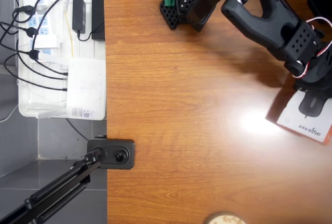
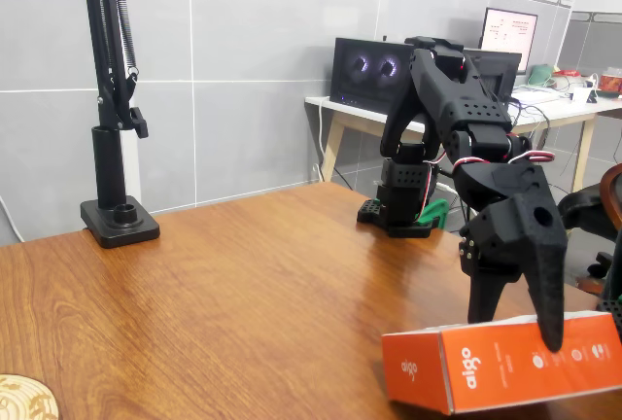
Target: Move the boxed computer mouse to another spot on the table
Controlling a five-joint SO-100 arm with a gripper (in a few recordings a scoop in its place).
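Near the right edge of the table (image 1: pixel 197 130), your gripper (image 2: pixel 515 328) straddles the boxed mouse (image 2: pixel 505 373), one finger down the orange side facing the fixed camera, the other behind the carton. The jaws stand about as wide as the box's short span; whether both pads press on it, you cannot tell. The box looks slightly tilted, its near-left corner raised. Treat it as light, stiff cardboard with a slick printed skin: it should lift easily but may slide or pivot. Take it across the narrow sides near the middle, and squeeze gently so the walls don't buckle.
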